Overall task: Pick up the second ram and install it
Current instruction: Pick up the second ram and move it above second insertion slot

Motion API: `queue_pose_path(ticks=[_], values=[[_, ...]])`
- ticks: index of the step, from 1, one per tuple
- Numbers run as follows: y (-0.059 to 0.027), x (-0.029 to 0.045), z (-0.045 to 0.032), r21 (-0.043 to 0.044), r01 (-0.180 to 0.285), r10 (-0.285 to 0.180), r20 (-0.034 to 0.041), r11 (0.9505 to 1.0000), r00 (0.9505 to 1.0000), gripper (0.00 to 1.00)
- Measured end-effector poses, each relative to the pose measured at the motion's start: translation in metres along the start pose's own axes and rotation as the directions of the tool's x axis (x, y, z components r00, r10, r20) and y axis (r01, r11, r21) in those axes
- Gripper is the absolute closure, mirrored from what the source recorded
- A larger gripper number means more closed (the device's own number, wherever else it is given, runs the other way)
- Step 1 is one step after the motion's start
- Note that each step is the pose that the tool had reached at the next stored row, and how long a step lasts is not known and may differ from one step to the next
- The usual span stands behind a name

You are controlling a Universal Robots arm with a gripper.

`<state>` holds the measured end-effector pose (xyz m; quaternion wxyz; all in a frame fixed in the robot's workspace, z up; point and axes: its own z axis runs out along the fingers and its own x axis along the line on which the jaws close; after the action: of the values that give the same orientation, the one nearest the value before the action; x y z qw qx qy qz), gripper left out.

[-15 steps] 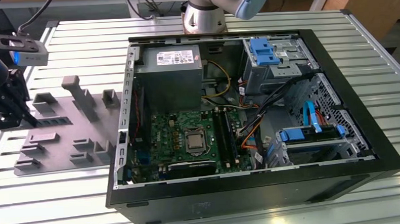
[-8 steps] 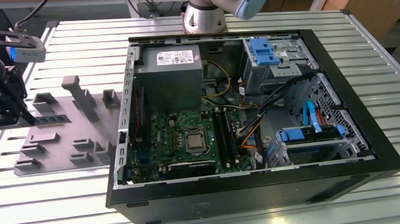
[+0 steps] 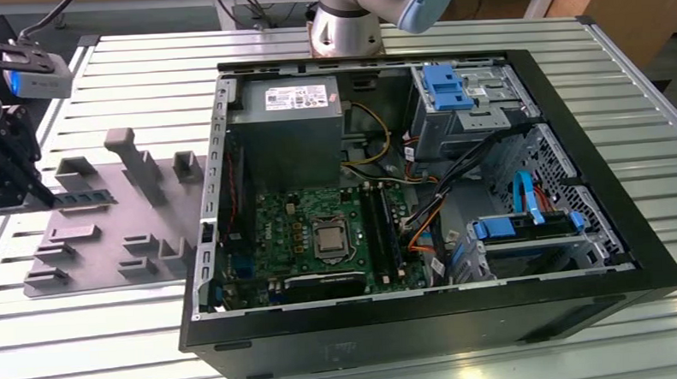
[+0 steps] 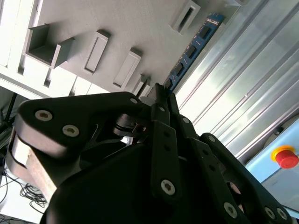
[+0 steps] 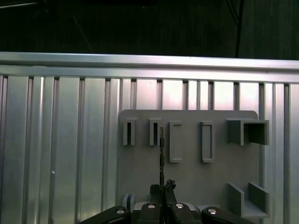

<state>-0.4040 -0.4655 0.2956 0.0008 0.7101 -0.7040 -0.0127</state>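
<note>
From where I'm standing, the black gripper (image 3: 44, 198) (image 4: 161, 91) (image 5: 162, 186) is hanging low over a flat grey plastic fixture plate (image 3: 100, 219) (image 5: 187, 182). The plate is lying on the ribbed metal desk (image 3: 116, 54), close to the desk's edge at the exterior view's left. The jaws are pinching shut on one end of the second ram (image 3: 88, 198) (image 4: 191, 49) (image 5: 161, 149), a long, thin blue-green circuit-board stick. It is standing on edge over the plate and reaching away past the grey slotted blocks (image 5: 175, 142). An open black computer case (image 3: 436, 322) is sitting just beside the plate, toward the desk's middle.
</note>
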Motion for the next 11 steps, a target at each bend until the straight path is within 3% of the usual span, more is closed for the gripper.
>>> queue_pose_path(ticks=[11], values=[[0.0002,-0.0006,-0.0109,0.0,0.0,0.0,0.0,1.0,1.0,0.86]])
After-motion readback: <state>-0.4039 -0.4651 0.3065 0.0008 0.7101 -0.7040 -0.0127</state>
